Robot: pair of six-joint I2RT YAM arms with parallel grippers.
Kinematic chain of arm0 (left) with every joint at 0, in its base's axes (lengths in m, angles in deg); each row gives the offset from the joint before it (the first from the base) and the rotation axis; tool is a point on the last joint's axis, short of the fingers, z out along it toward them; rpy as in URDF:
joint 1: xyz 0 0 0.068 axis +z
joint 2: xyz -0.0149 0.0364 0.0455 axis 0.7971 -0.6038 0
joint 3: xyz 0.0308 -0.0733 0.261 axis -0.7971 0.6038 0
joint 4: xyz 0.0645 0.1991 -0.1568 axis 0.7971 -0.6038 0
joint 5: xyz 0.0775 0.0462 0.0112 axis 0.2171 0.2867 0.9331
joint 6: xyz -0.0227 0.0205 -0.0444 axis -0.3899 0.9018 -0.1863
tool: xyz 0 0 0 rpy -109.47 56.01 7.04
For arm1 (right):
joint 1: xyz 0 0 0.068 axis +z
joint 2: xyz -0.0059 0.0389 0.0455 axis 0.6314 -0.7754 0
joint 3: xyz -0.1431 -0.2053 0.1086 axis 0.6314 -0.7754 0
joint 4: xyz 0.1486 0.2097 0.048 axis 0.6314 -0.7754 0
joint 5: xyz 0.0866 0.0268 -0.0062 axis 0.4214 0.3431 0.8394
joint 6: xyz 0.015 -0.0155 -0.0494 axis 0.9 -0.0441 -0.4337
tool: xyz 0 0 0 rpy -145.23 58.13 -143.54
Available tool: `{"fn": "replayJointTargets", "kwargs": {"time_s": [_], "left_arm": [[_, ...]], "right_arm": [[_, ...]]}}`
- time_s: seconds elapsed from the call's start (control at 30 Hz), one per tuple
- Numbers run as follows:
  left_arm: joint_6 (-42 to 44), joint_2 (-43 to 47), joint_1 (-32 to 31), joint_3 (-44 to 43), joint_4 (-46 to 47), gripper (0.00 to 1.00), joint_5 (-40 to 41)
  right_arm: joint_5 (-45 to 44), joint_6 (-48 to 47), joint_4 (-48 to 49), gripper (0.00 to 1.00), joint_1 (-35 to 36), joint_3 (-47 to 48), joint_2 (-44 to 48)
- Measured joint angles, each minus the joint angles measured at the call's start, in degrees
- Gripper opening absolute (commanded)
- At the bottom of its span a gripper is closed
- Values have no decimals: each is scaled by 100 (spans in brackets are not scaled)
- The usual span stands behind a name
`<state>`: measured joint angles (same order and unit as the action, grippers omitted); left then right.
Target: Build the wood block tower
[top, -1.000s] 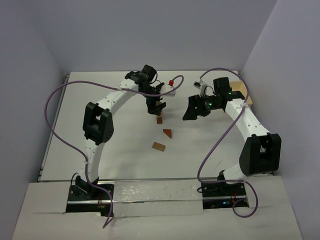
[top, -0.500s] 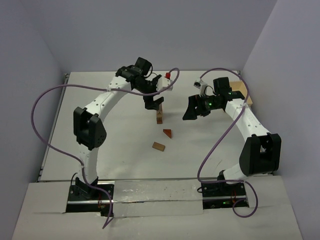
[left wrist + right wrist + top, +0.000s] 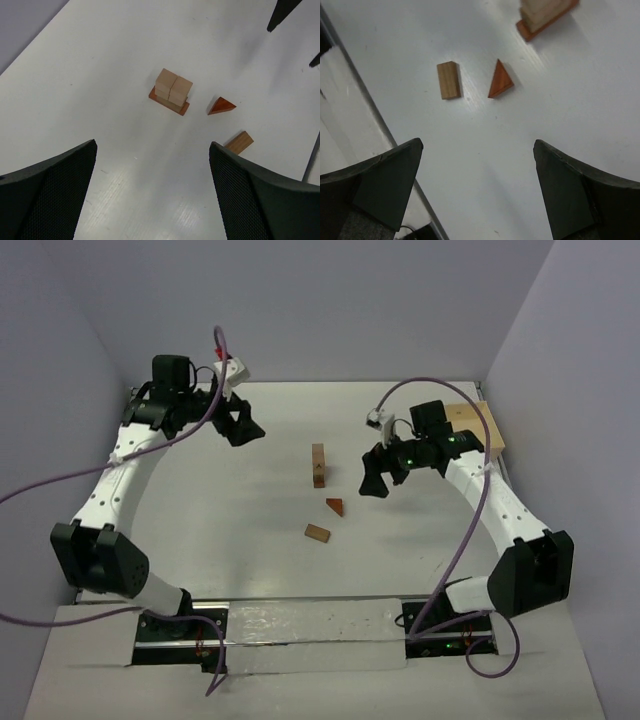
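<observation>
Tower (image 3: 170, 95): smooth pale cuboids (image 3: 173, 84) on reddish slab (image 3: 183, 108). Triangular wedge (image 3: 220, 106) and tan bar (image 3: 239, 142) lie loose. Left hand (image 3: 243, 430) and right hand (image 3: 377, 485) both spread, empty.

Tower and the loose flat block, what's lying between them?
The wedge lies between the tower and the flat block, touching neither. The right wrist view shows it best.

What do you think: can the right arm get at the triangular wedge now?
Probably yes: the open right gripper hangs near the triangular wedge with nothing between them; the flat block and stack stand apart.
</observation>
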<state>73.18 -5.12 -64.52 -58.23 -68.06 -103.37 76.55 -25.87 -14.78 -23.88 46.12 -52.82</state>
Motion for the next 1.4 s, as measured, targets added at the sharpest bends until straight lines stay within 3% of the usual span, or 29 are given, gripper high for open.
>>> {"fn": "replayJointTargets", "kwargs": {"time_s": [0.33,0.63,0.83,1.03,1.27,1.4], "left_arm": [[-392,467,-32,810,-196,99,-655],[-902,854,720,1551,-74,99,-1450],[-875,900,1014,1551,-100,99,-2009],[-497,935,1420,1525,-452,99,-2525],[457,615,1674,1136,-1514,99,-3022],[1468,236,1773,793,-2475,99,-3200]], "right_arm": [[-870,-2916,-556,100,1930,110,188],[-2011,-5783,-617,99,3180,237,-595],[-2316,-7196,-694,98,3387,681,-1451],[-2314,-8024,-722,98,3576,696,-1933],[-2085,-8495,-714,98,3612,651,-2338],[-2006,-8705,-739,98,3607,651,-2620]]}}
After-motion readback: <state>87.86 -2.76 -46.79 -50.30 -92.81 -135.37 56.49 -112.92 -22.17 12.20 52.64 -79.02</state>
